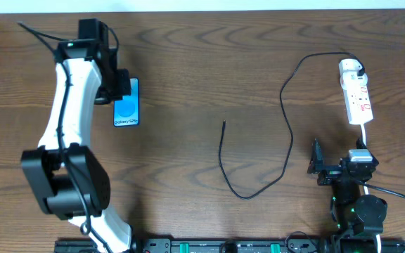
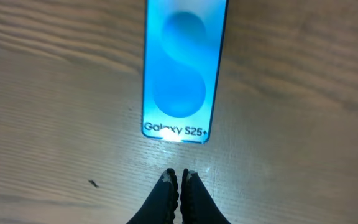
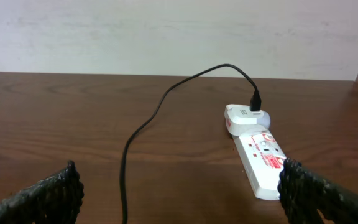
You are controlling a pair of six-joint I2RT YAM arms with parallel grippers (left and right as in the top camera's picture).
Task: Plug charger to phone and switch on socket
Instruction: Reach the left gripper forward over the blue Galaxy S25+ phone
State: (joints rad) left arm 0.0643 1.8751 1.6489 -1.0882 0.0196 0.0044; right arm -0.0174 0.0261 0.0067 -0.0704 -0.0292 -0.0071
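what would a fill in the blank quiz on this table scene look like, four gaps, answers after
1. The lit screen of the phone reads Galaxy ___.
2. The left pincer is ___, with its two fingers pressed together just short of the phone.
3. The right pincer is ___, with its fingers spread wide and facing the socket.
4. The free tip of the charger lies on the ___, which is bare wood, and is not in the phone.

Missing words: S25+; shut; open; table

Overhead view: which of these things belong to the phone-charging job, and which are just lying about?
For the job: phone, charger cable, socket with its white plug.
Just there: wooden table, black rail at its near edge, pale wall behind.
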